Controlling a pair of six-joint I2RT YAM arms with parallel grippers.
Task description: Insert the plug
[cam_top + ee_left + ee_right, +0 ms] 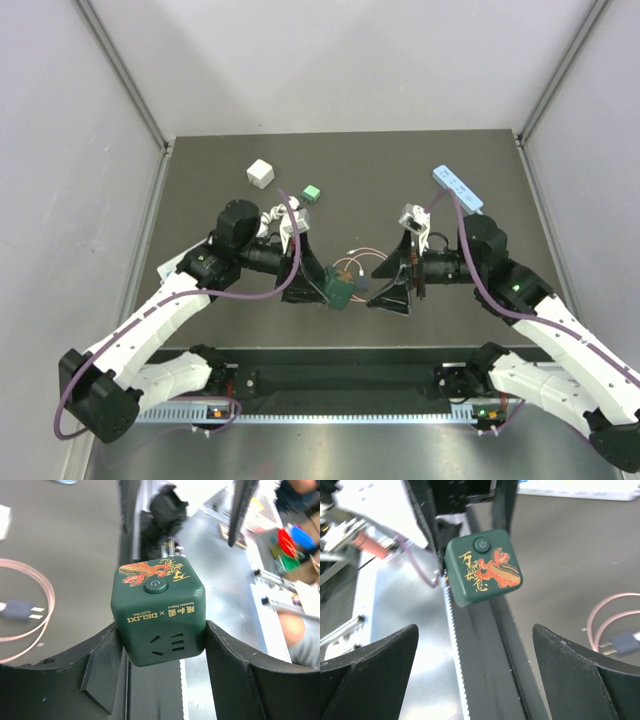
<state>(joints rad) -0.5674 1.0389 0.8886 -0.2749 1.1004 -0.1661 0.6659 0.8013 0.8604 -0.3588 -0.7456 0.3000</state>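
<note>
A dark green cube socket point(346, 290) with a red dragon print and a power button is clamped between my left gripper's point(333, 291) two fingers and held off the table near its front edge. In the left wrist view the cube point(157, 615) sits between the fingers, socket slots facing the camera. My right gripper point(392, 290) is open and empty just to the cube's right; in its view the cube point(482, 567) lies ahead of the wide-spread fingers point(375, 665). A small dark two-pin plug point(20, 609) on a coiled pink cable point(356, 262) lies on the table behind the cube, and shows in the right wrist view point(622, 642).
A white cube point(260, 173) and a small green block point(311, 192) lie at the back left. A light blue power strip point(457, 187) lies at the back right. The metal rail point(340, 380) runs along the table's front edge, below the grippers.
</note>
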